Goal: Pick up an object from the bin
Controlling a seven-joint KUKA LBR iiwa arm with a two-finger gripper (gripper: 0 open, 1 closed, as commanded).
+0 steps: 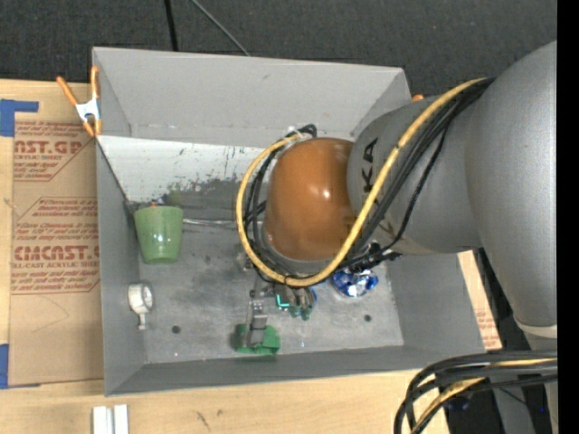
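Camera view, leftmost: your green cup (158, 233) sits well apart. Centre-front in the bin (181, 161), the gripper (260, 319) hangs low over a small green block (261, 342); apart or clamped, you cannot tell. Likely the descent; next, close and lift straight.

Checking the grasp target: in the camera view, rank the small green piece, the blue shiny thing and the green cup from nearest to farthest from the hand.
1. small green piece, near the bin's front wall, right at the hand.
2. blue shiny thing, right side, beside the arm.
3. green cup, far left.
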